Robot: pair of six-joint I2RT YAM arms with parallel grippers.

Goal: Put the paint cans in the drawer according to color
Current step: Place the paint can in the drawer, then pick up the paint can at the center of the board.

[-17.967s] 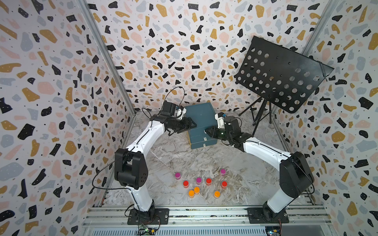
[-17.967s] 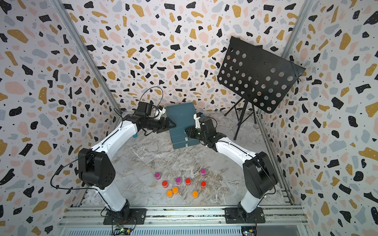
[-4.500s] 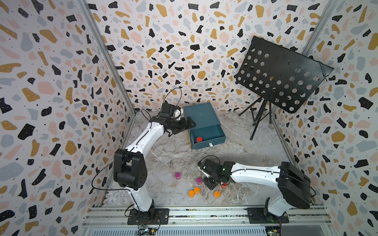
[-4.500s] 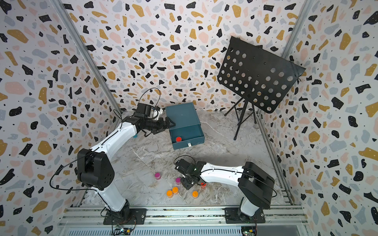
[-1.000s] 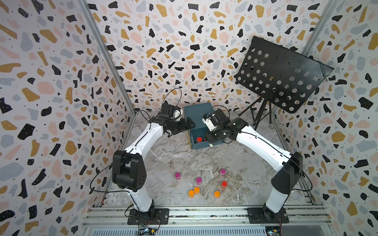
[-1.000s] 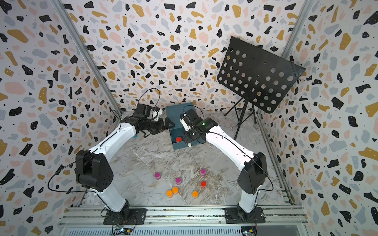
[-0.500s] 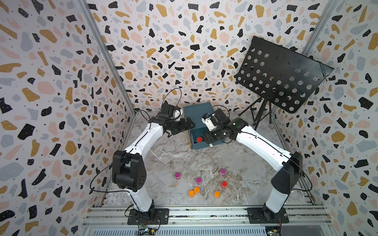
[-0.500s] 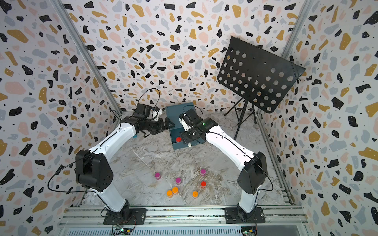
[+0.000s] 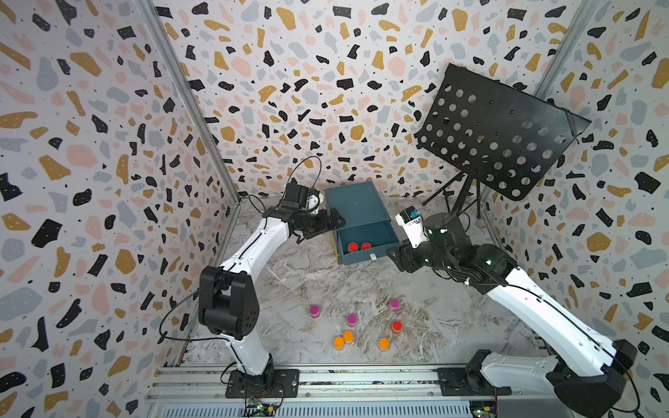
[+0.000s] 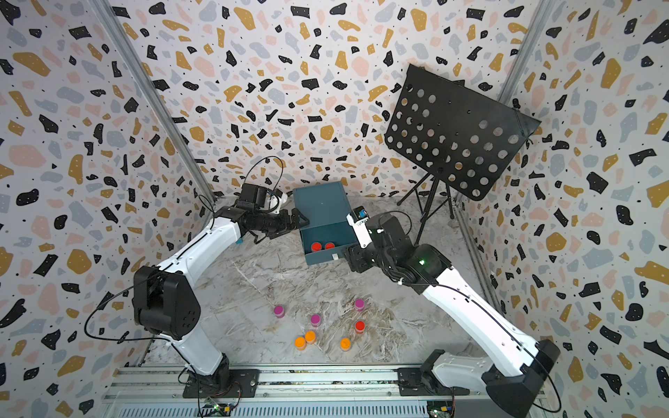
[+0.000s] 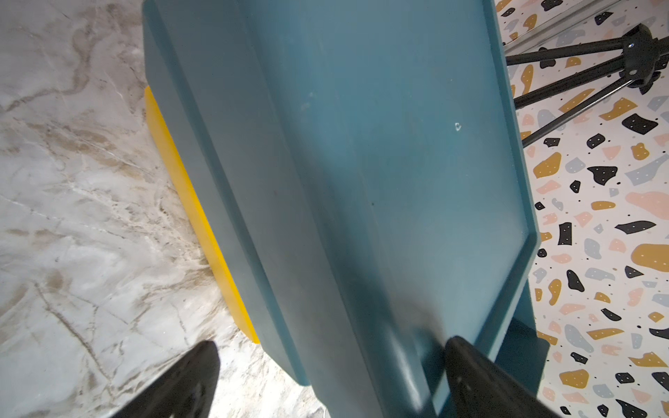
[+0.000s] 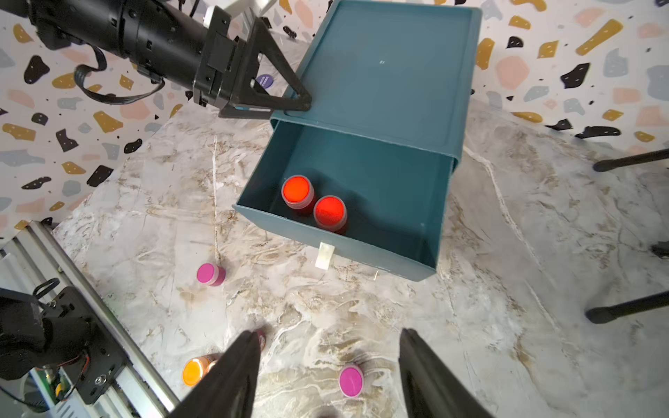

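The teal drawer box point(image 9: 356, 204) stands at the far middle of the counter point(image 9: 307, 278), with one drawer point(image 12: 440, 210) pulled out toward the near side. Two red-topped paint cans point(image 12: 297, 190) sit side by side in its left part. The left end effector point(image 9: 327, 226) is spread wide at the box's left top corner, one fingertip point(image 12: 306, 103) on the rim. The right end effector point(image 12: 329, 334) hovers just right of the drawer front, fingers apart and empty. A third red can point(image 9: 396, 326), three magenta cans point(image 9: 351, 319) and three orange cans point(image 9: 383, 343) stand on the near counter.
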